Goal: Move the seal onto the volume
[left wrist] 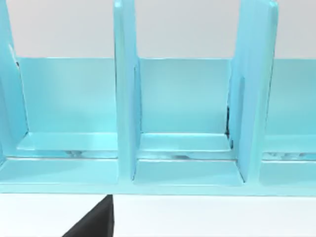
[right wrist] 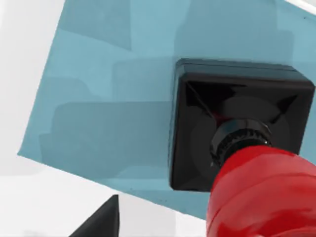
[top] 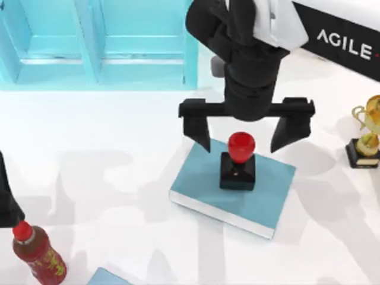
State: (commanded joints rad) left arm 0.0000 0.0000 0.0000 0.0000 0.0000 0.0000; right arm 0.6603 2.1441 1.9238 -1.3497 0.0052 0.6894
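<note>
Seal [top: 238, 161] stands upright on the book [top: 202, 178], its black square base flat on the teal cover and its red knob pointing straight up, so its long axis is vertical. It sits roughly in the middle of the cover, nearer the far long edge. The book lies flat near the table's [top: 119, 178] centre, turned slightly, its long side running from upper left to lower right in the top view, white page edges facing the near side.

The right gripper [top: 244, 136] hangs just above the seal, fingers spread wide, one on either side of the knob and clear of it, holding nothing.

A light-blue shelf [top: 95, 41] stands along the far left. A gold trophy [top: 365, 133] stands at the right edge, well apart from the book. A red-capped bottle [top: 37, 252] lies at the near left, beside the parked left arm. A blue corner [top: 110, 277] peeks in at the near edge.
</note>
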